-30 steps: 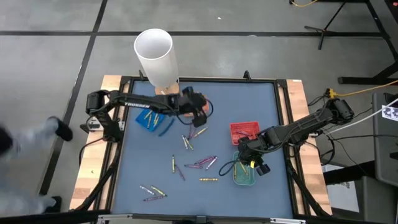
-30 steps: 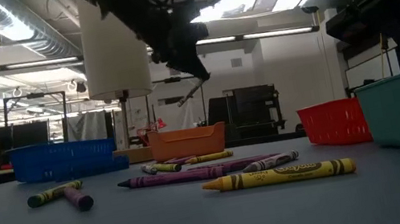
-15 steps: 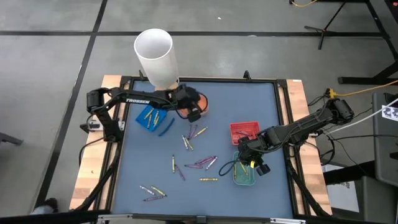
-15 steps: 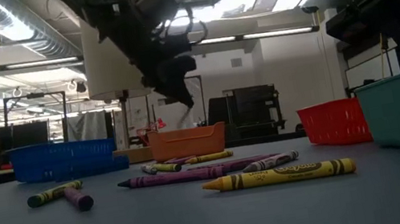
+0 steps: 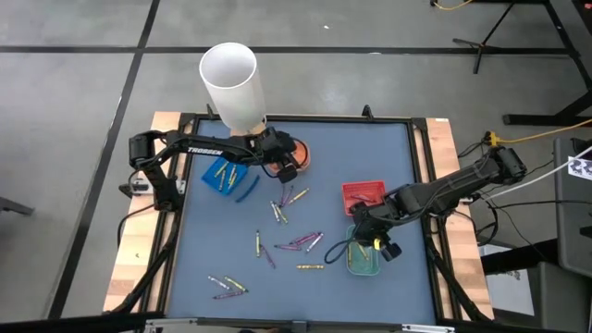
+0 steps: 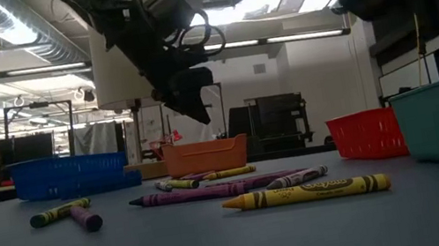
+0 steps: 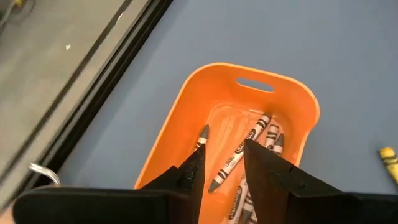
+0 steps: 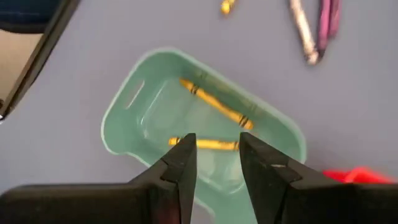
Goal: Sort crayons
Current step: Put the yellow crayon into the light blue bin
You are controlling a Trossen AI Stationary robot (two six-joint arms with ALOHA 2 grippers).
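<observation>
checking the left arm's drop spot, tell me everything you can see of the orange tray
The orange tray is a small rounded-rectangle bin of smooth plastic with a slot handle cut in one end wall. It sits flat on the blue table mat near the far edge, by the white cylinder. Several grey-white crayons lie inside it, heaped toward one side. The left gripper hovers above it, open, touching nothing.

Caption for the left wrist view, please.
Left gripper hovers with open jaws above the orange tray, which holds several pale grey crayons.
</observation>
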